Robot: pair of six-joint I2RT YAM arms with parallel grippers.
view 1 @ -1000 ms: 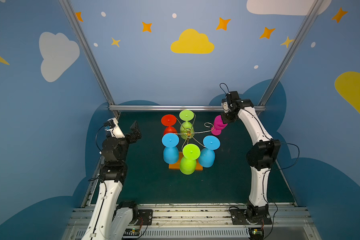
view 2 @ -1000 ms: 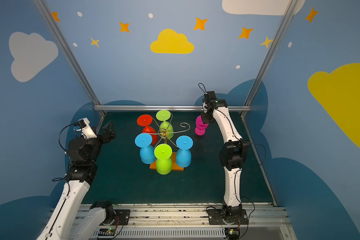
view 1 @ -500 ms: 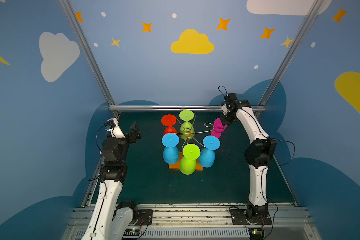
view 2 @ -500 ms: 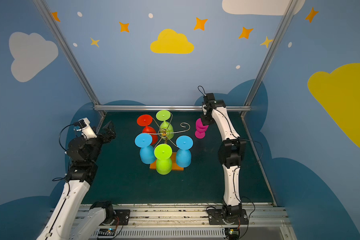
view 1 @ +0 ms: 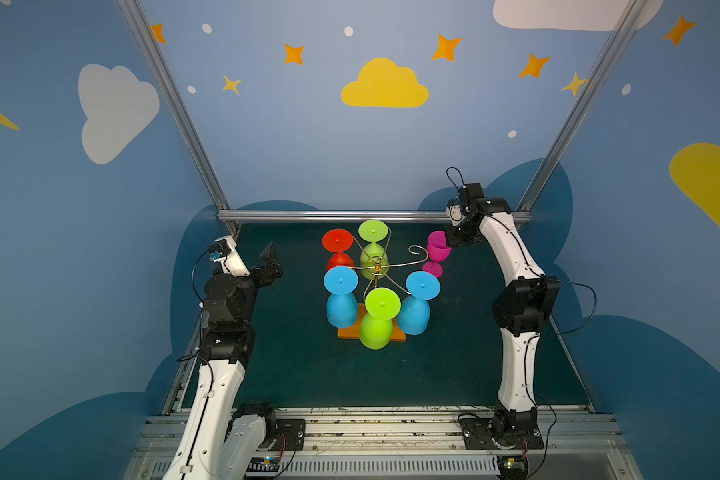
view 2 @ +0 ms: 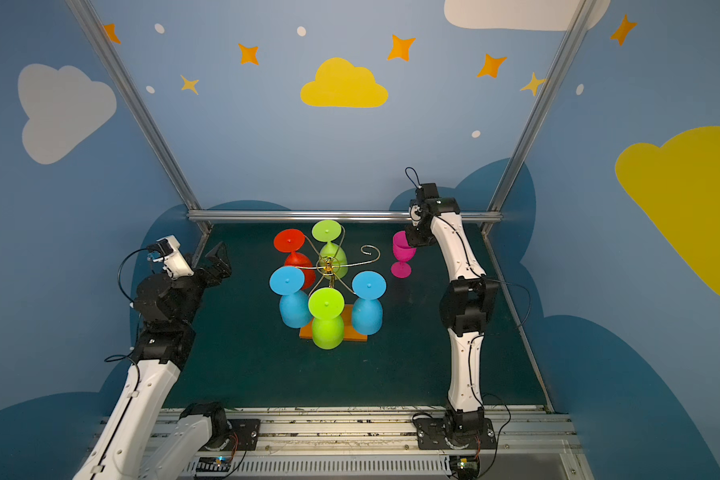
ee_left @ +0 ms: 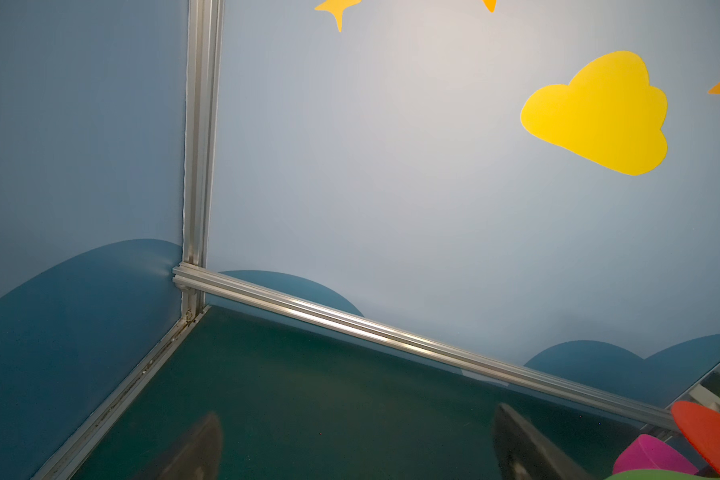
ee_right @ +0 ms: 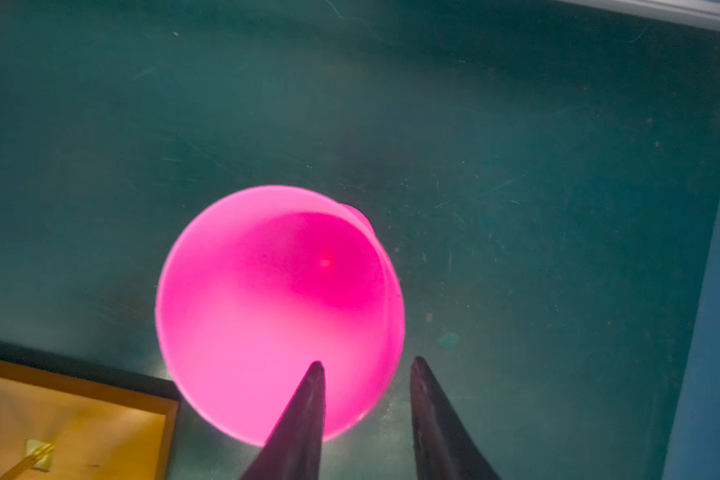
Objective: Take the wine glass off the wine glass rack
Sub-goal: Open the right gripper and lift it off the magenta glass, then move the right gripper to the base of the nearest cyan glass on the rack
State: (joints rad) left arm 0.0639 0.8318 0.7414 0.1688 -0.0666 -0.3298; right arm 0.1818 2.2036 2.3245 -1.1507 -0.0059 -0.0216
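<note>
Pink wine glass [ee_right: 267, 299] stands upright below the right gripper [ee_right: 367, 361], jaws parted astride its rim; seemingly light, slick plastic, best pinched there.

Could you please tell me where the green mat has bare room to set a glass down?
Widest bare patch: the dark green mat between the orange wooden base of the gold wire rack and the front metal rail. Also free: between rack and left arm. Crowded: back right, where the upright pink wine glass stands at the right gripper.
</note>
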